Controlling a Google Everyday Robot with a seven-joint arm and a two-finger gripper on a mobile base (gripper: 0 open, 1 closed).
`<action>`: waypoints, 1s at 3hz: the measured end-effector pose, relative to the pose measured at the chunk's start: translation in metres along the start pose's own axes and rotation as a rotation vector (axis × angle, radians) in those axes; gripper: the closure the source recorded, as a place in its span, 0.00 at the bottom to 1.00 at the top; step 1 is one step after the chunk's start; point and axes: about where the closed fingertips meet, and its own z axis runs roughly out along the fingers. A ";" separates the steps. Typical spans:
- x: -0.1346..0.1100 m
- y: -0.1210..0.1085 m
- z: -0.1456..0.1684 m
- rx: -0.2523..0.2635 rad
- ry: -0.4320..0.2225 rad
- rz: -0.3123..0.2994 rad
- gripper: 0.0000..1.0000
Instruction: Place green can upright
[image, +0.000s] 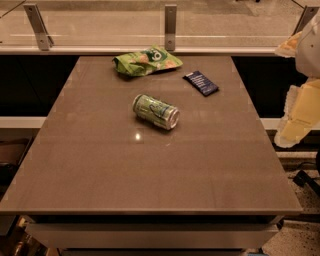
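The green can (156, 111) lies on its side near the middle of the brown table (150, 170), a little toward the far half. It is light green with white markings, and its silver end faces front right. My gripper (298, 119) hangs off the table's right edge, well to the right of the can and apart from it. It holds nothing that I can see.
A flat green snack bag (146, 60) lies at the table's far edge. A dark blue packet (200, 82) lies to the right of it. A glass railing with metal posts (170, 20) runs behind the table. Floor and cables lie at lower right.
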 end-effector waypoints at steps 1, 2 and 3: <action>-0.002 0.000 -0.001 0.006 -0.003 0.009 0.00; -0.010 -0.001 0.002 0.014 -0.011 0.048 0.00; -0.020 -0.005 0.013 0.021 -0.003 0.096 0.00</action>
